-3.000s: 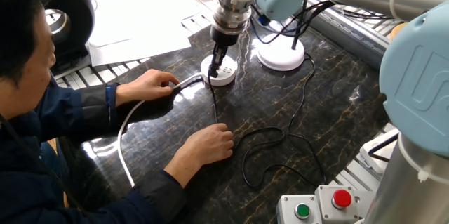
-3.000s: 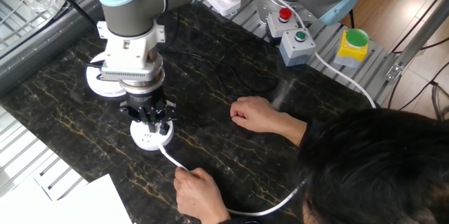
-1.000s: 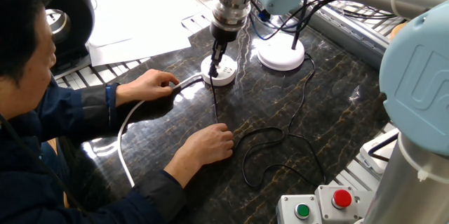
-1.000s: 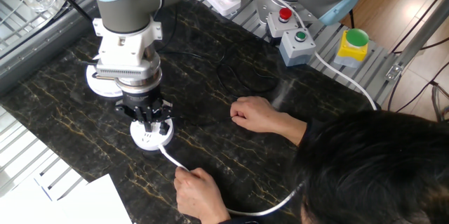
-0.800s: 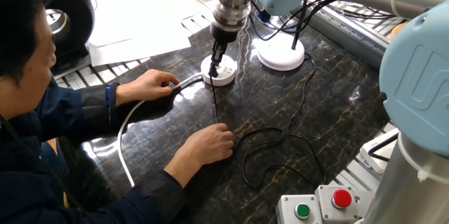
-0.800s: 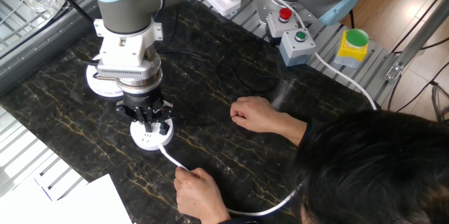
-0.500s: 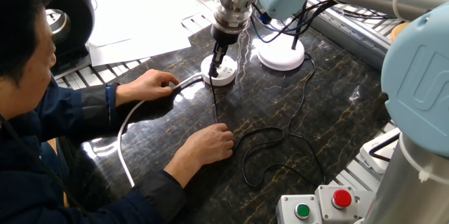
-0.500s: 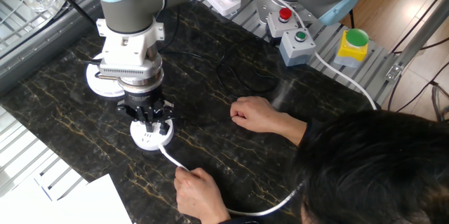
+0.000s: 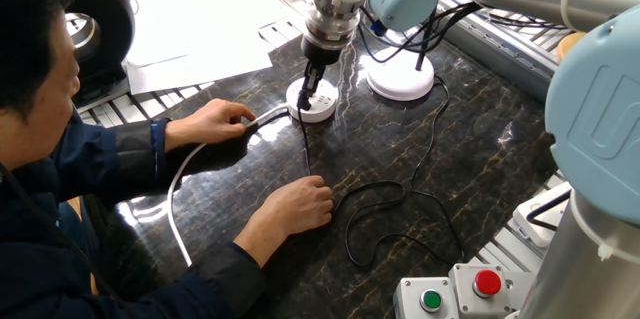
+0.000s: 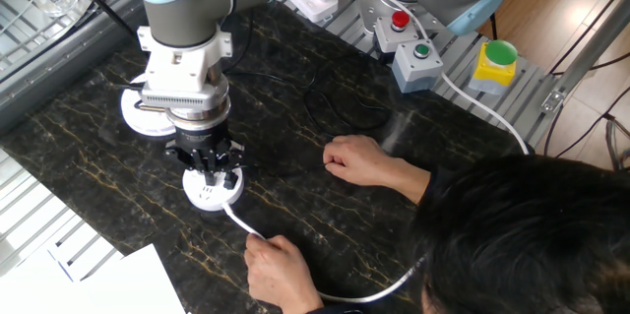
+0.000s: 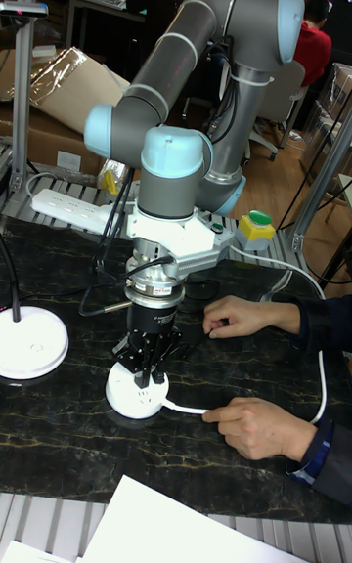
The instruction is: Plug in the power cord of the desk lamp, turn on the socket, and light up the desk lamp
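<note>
We see dark marble tabletop (image 10: 325,216), cluttered lab; socket (image 11: 137,393) directly under jaws, which are beside the power cord (image 9: 306,139) plug; hard to tell whether they are closed

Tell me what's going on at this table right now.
The gripper is pressed down over the round white socket, beside the plug of the black power cord; whether its jaws are closed is hard to tell. A person steadies the socket's thick white cable with one hand and holds the cord down with the other hand. The desk lamp stands beside the socket.
</note>
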You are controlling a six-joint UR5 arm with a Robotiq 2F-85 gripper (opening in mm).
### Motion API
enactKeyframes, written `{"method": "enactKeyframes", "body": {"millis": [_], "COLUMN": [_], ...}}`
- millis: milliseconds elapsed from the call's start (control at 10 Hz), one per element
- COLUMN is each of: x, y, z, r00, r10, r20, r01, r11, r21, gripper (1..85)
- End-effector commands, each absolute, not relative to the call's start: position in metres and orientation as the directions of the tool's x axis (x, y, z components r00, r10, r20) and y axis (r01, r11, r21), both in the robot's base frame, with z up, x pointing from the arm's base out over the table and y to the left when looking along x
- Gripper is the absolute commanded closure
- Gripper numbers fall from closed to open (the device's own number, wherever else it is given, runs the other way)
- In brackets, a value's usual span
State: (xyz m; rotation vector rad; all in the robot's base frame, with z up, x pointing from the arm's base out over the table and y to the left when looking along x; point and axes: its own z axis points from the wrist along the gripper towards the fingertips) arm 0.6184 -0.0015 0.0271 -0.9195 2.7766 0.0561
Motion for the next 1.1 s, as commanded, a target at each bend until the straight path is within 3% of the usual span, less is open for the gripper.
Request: {"method": "enactKeyframes", "body": {"millis": [0, 600, 1000], "x": [0.621, 0.607, 0.615], "y": [-0.001, -0.009, -0.025], "z": [0.026, 0.038, 0.053], "r00": [-0.783, -0.779, -0.761], "r10": [-0.578, -0.591, -0.628], "r20": [-0.230, -0.207, -0.163], "r01": [-0.587, -0.599, -0.623], "r11": [0.809, 0.800, 0.777], "r21": [-0.032, -0.027, -0.085], "gripper": [84.3, 84.3, 84.3]}}
